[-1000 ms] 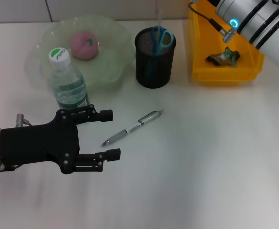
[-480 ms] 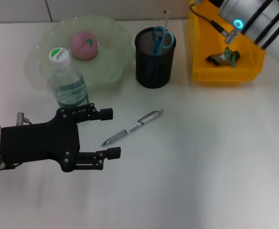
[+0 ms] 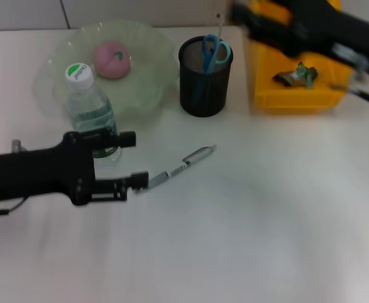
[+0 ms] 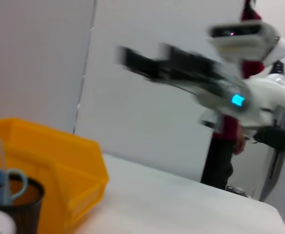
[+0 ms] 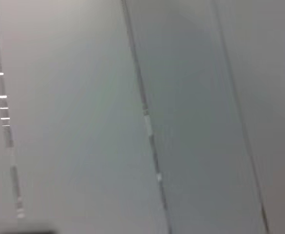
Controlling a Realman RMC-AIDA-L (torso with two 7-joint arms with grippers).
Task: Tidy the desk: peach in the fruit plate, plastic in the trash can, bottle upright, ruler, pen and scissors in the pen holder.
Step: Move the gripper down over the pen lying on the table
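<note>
Now backing off: left end effector, fingers wide, shifted away from pen lying on tabletop, lower finger at its tip. Right end effector opening, swung over yellow bin. Pen grasp unlikely next.

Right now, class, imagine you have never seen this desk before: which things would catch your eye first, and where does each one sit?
The black left end effector stands out, open at the near left, its lower fingertip beside the tip of the silver pen lying mid-desk. Behind it, a capped water bottle stands upright before the green fruit plate holding a pink peach. At the far right, a bright yellow bin holds crumpled plastic.
</note>
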